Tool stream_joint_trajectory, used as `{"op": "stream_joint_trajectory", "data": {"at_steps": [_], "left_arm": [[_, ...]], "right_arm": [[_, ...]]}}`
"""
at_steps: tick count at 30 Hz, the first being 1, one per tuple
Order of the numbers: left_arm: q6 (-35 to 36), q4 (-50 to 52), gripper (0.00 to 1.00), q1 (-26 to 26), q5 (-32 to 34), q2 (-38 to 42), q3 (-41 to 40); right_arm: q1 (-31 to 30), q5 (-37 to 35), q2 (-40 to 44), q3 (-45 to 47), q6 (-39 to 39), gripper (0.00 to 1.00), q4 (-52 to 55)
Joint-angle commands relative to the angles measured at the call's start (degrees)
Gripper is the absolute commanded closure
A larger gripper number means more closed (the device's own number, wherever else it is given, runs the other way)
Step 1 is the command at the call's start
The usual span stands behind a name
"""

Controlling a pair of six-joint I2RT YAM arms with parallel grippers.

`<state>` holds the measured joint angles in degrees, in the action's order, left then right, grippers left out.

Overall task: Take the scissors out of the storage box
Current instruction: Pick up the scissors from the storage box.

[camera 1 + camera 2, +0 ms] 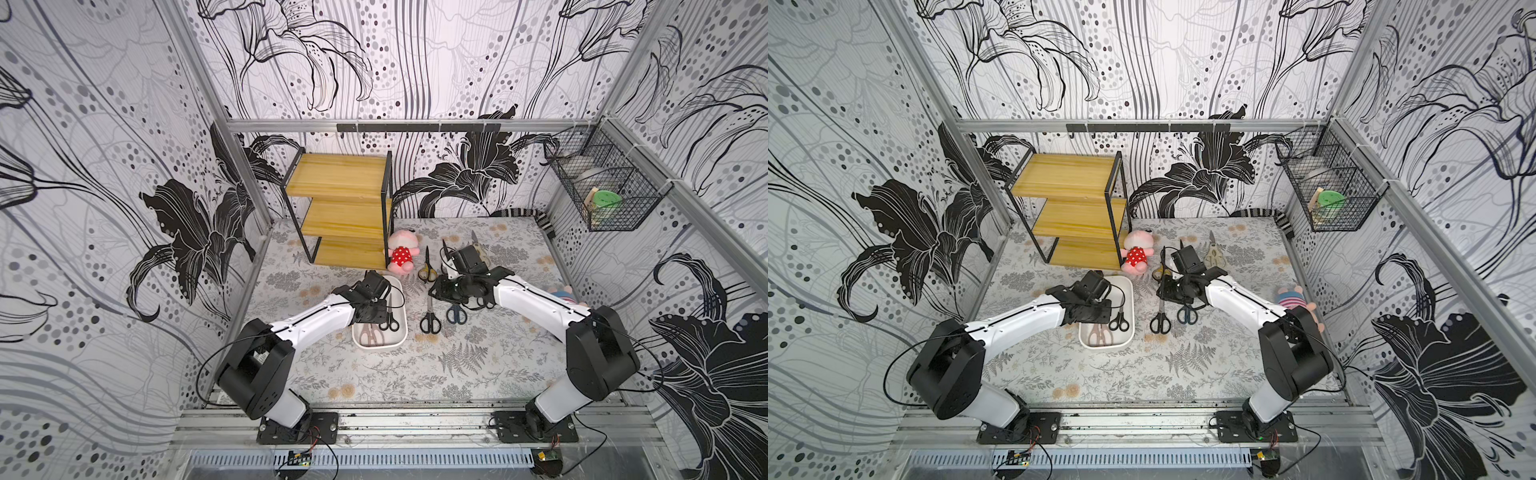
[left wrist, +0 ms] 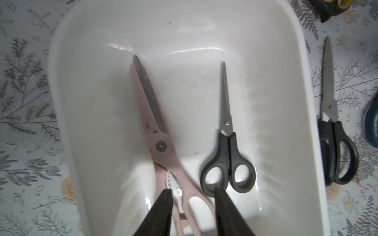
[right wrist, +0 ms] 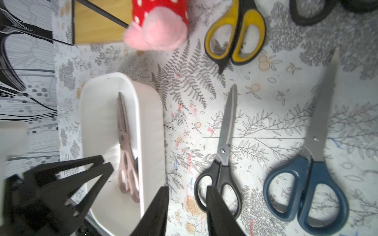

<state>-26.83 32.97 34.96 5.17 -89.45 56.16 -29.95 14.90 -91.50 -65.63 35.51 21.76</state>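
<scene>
In both top views the storage box (image 1: pixel 380 345) sits just left of the frame's centre, and two pairs lie inside it side by side, handles touching: a long pale pink pair (image 2: pixel 161 143) and a small black-handled pair (image 2: pixel 228 159). The left gripper (image 2: pixel 192 204) hovers over their handle ends, fingers moderately apart with nothing between them. The right gripper (image 3: pixel 187 204), fingers narrowly parted and empty, hangs over the mat (image 1: pixel 457 374) right of centre, beside a black pair (image 3: pixel 223 163) lying outside the box. These look stiff, light and smooth on slick plastic, so a handle loop or the pivot seems the safest hold, since blades would likely slip
</scene>
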Motion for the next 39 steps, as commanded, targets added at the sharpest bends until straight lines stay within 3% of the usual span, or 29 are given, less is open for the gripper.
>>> {"op": "stream_joint_trajectory", "data": {"at_steps": [1,11,39], "left_arm": [[1.5,-0.5,0.73,0.2,1.5,-2.2,2.3],[4.6,2.2,0.78,1.1,-1.7,-7.7,4.2],[6.2,4.5,0.79,1.7,-3.8,-16.8,6.6]], "right_arm": [[0.2,-0.8,1.6,-1.3,-0.6,0.68,3.1],[0.2,-2.7,3.4,-0.4,0.8,0.69,2.7],[0.3,-3.9,2.8,-0.3,0.4,0.72,3.8]]}}
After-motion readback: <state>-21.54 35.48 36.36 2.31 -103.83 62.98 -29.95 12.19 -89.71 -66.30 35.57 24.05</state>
